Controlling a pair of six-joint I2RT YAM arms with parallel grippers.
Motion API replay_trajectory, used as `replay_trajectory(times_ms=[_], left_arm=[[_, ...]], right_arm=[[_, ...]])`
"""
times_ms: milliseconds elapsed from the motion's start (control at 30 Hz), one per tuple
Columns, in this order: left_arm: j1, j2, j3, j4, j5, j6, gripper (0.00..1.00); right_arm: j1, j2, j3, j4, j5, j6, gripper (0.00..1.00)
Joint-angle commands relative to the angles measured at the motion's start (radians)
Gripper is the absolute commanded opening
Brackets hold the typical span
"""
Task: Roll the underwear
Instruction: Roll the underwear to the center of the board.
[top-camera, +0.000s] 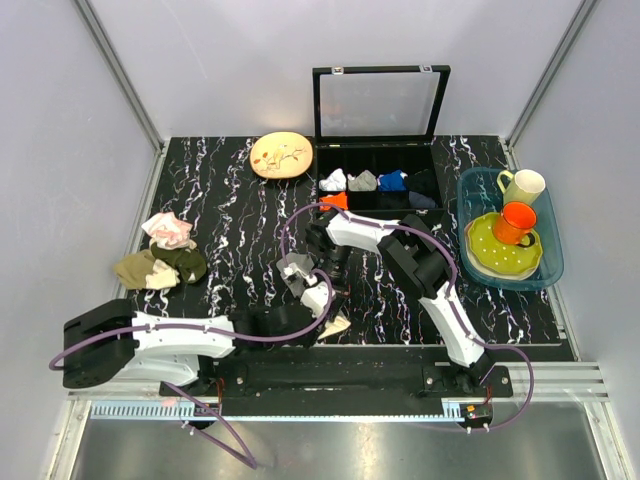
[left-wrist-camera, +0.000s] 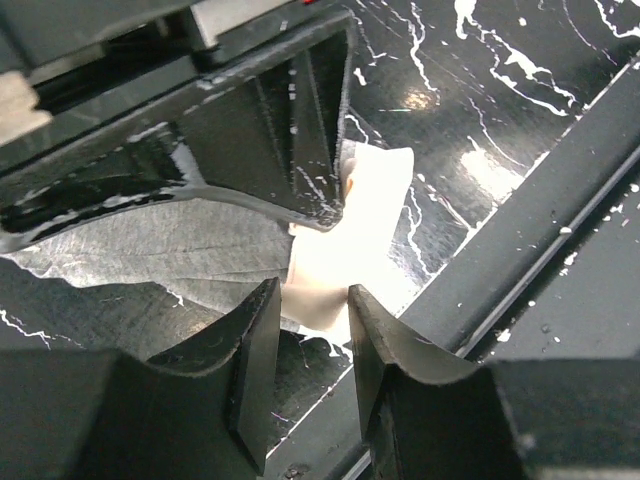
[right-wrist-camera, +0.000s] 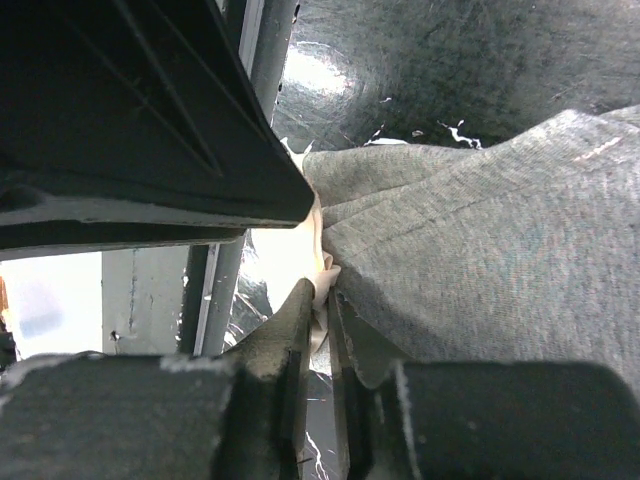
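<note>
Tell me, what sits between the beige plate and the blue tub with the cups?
Top view: a black compartment box, lid raised, small folded cloths inside, stands between the plate and the blue tub.

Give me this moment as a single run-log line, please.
stage: gripping underwear | left hand: astride cream edge, grip unclear | right hand: pinching cream edge

Underwear (right-wrist-camera: 480, 250): grey knit cloth, matt, finely ribbed.
Cream edge (left-wrist-camera: 370, 200), between the left fingers (left-wrist-camera: 250, 350): paler, smoother cloth.
Left fingers: black plastic, smooth, slightly shiny.
Table (left-wrist-camera: 480, 60), beyond the fingertips: glossy black, white-veined.
</note>
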Motion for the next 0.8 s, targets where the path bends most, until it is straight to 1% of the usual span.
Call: replay_trajectory(times_ms=[0, 167, 200, 300, 333, 433, 567, 767], left_arm=[[0.012, 0.005, -0.027, 0.113, -0.060, -0.063, 0.36], [0.025, 0.036, -0.038, 0.103, -0.059, -0.111, 0.35], [0.028, 0.039, -0.045, 0.104, -0.053, -0.117, 0.35], [0.028, 0.051, -0.059, 0.107, -0.042, -0.152, 0.34], [0.028, 0.054, -0.068, 0.106, -0.042, -0.169, 0.34], [0.031, 0.051, -0.088, 0.101, -0.050, -0.204, 0.31], [0.045, 0.036, -0.102, 0.095, -0.054, -0.227, 0.28], [0.073, 0.019, -0.117, 0.095, -0.031, -0.249, 0.27]], right_arm=[[-0.002, -0.001, 0.015, -0.070, 0.003, 0.012, 0.18], [-0.008, -0.019, 0.026, -0.068, 0.000, 0.035, 0.24], [-0.011, -0.028, 0.029, -0.067, -0.006, 0.038, 0.27], [-0.032, -0.064, 0.048, -0.067, -0.013, 0.053, 0.32], [-0.037, -0.085, 0.055, -0.067, -0.013, 0.057, 0.35], [-0.066, -0.119, 0.067, -0.064, -0.013, 0.066, 0.40], [-0.098, -0.151, 0.071, -0.050, -0.001, 0.083, 0.42], [-0.166, -0.245, 0.029, -0.004, 0.010, 0.103, 0.42]])
